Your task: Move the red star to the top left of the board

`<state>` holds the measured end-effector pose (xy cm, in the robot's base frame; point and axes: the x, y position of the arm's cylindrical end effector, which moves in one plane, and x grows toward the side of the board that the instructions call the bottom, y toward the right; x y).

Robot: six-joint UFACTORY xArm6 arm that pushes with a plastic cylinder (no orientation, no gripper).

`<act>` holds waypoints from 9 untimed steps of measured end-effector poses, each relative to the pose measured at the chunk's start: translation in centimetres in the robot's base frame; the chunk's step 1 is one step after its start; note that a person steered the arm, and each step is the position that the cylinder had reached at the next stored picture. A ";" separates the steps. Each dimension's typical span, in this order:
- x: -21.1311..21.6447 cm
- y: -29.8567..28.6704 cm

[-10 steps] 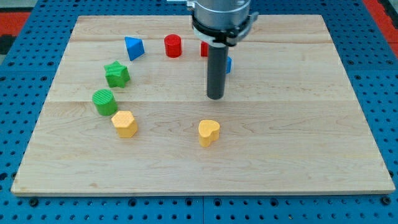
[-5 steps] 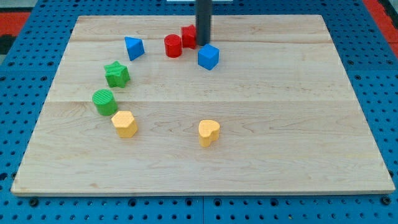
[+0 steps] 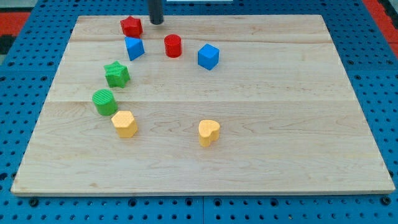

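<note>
The red star (image 3: 131, 26) lies near the view's top edge of the wooden board (image 3: 280, 124), left of centre. My tip (image 3: 155, 22) stands just to the right of it, apart by a small gap. The rod rises out of the view's top. A blue triangular block (image 3: 134, 48) sits directly below the red star. A red cylinder (image 3: 173, 46) is to the lower right of my tip.
A blue cube (image 3: 209, 56) lies right of the red cylinder. A green star (image 3: 117, 74) and a green cylinder (image 3: 104, 101) sit at the left. A yellow hexagonal block (image 3: 125, 123) and a yellow heart (image 3: 209, 132) lie lower down.
My tip moved up and then left along the top edge. The red star slid left from beside the red cylinder to above the blue triangle. The blue cube is uncovered.
</note>
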<state>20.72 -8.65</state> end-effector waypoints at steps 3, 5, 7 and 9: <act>2.3 -4.9; 2.3 -12.0; 2.2 -11.0; 2.4 -10.7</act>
